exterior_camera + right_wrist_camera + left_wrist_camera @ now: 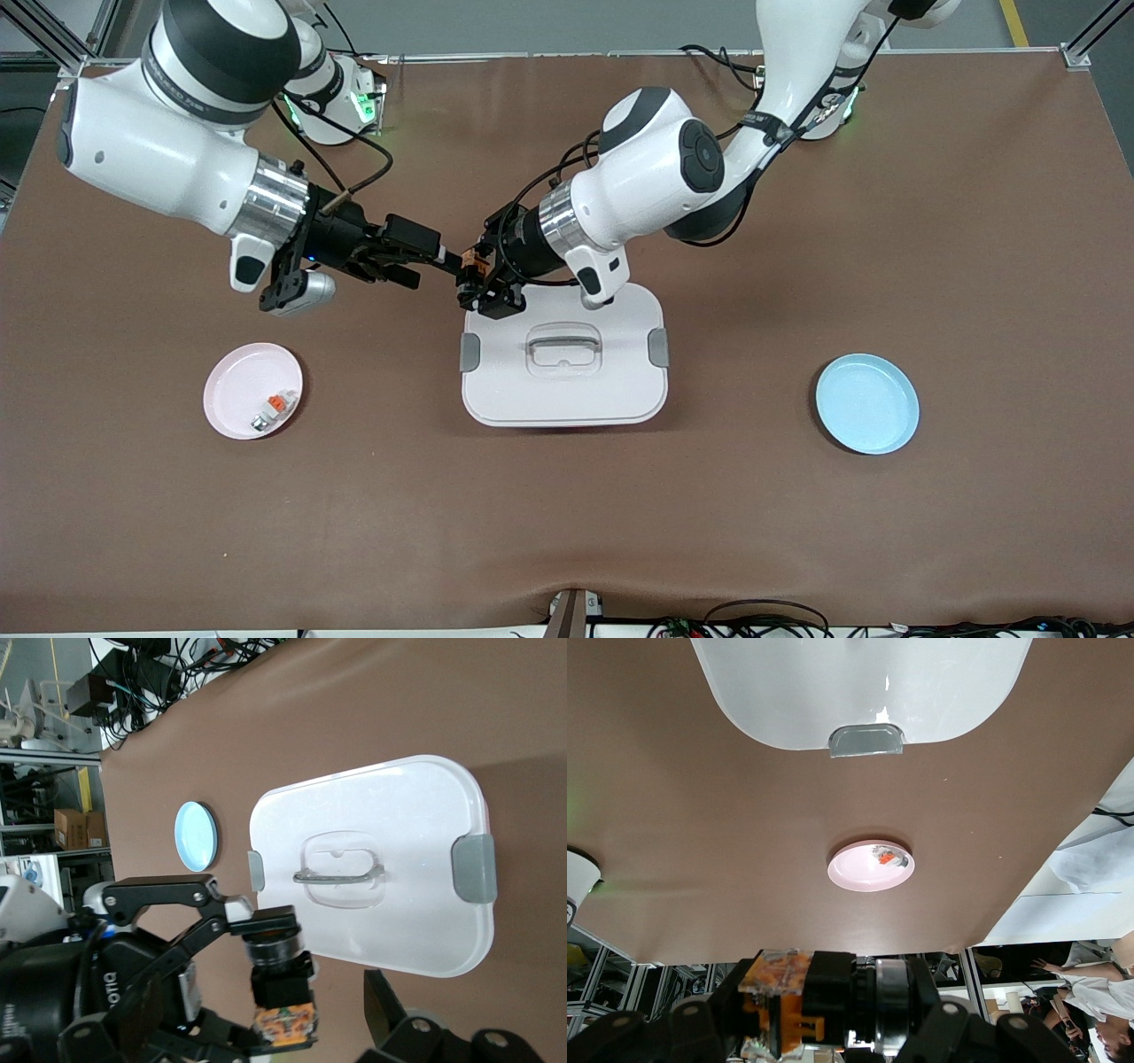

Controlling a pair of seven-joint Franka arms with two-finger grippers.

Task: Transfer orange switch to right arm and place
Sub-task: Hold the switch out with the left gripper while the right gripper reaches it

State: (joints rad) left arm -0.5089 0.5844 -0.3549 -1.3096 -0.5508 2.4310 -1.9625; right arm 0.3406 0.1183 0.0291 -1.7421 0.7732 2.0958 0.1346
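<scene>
The left gripper [478, 276] is clamped on the orange switch [479, 263], above the white box's [563, 400] corner. The right gripper [454, 261], fingers apart, faces it. The switch seems light, rigid and smooth; its free black middle is the best grasp place.

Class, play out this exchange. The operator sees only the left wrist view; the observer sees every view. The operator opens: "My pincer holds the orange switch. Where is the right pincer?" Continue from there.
Observer: The right pincer is up beside the orange switch, facing the left pincer that holds it.
Operator: Is it gripping the switch?
Observer: No. In the right wrist view its fingers are open, clear of the switch.
Operator: I see only a pink plate. Is there another?
Observer: Yes, a blue plate with nothing on it lies toward the right arm's end of the table.
</scene>
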